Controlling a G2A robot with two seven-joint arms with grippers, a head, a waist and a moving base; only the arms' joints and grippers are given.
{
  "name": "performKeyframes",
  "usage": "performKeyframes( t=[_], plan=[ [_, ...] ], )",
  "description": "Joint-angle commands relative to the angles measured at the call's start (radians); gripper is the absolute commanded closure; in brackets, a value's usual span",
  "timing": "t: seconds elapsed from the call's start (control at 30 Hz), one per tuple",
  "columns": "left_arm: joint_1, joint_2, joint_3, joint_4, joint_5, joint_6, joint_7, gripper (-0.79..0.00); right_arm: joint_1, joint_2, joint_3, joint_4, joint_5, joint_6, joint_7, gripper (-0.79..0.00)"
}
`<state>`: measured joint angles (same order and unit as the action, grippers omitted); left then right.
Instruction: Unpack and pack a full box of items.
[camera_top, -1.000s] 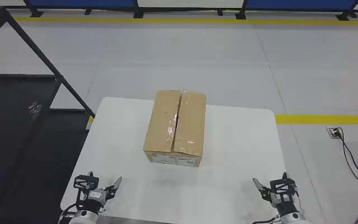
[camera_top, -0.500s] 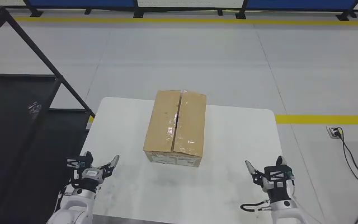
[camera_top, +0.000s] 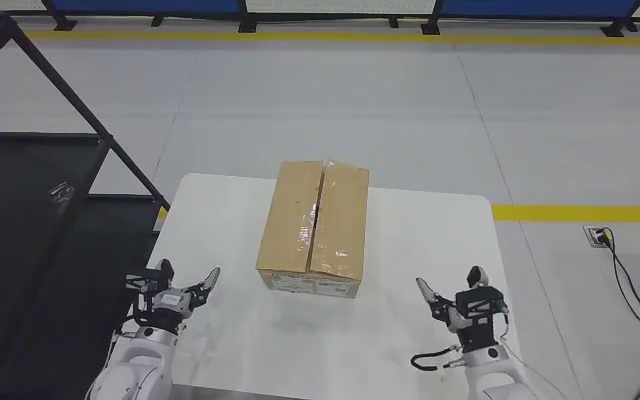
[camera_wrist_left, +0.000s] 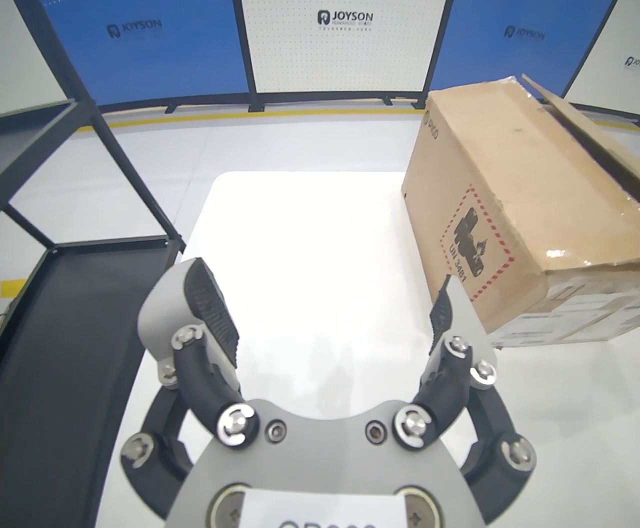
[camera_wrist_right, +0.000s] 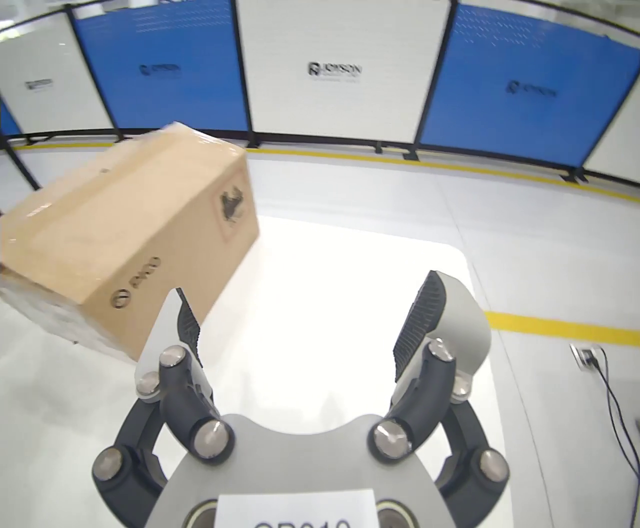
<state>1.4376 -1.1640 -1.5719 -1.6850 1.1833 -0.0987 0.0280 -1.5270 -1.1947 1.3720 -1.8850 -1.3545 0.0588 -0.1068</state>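
Top view: cardboard box (camera_top: 313, 228), top flaps slightly ajar, stood on the table (camera_top: 420, 250), midway between the side edges and nearer the far edge. Left gripper (camera_top: 188, 272) hung by the near left corner, jaws apart, holding nothing, clear of the box. Right gripper (camera_top: 449, 280) hung by the near right corner, jaws apart too, holding nothing.
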Motion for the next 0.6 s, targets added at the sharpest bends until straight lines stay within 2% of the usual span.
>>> performKeyframes(
  t=[0.0,0.07,0.4,0.5,0.57],
  plan=[
    [-0.039,-0.005,0.024,0.024,-0.017,0.014,-0.014,-0.785,0.02,0.0,-0.042,-0.005,-0.098,-0.024,-0.009,-0.785],
    [-0.071,-0.009,0.048,0.039,-0.046,0.01,-0.055,-0.785,0.02,0.0,-0.042,-0.005,-0.098,-0.024,-0.009,-0.785],
    [-0.071,-0.009,0.048,0.039,-0.046,0.01,-0.055,-0.785,0.016,-0.002,-0.046,-0.003,-0.102,-0.008,-0.031,-0.785],
    [-0.08,-0.011,0.056,0.049,-0.075,0.002,-0.068,-0.785,0.034,-0.001,-0.117,-0.011,-0.284,-0.054,-0.08,-0.785],
    [-0.108,-0.014,0.076,0.07,-0.059,0.016,-0.084,-0.785,0.057,-0.003,-0.161,-0.01,-0.418,-0.031,-0.072,-0.785]
  ],
)
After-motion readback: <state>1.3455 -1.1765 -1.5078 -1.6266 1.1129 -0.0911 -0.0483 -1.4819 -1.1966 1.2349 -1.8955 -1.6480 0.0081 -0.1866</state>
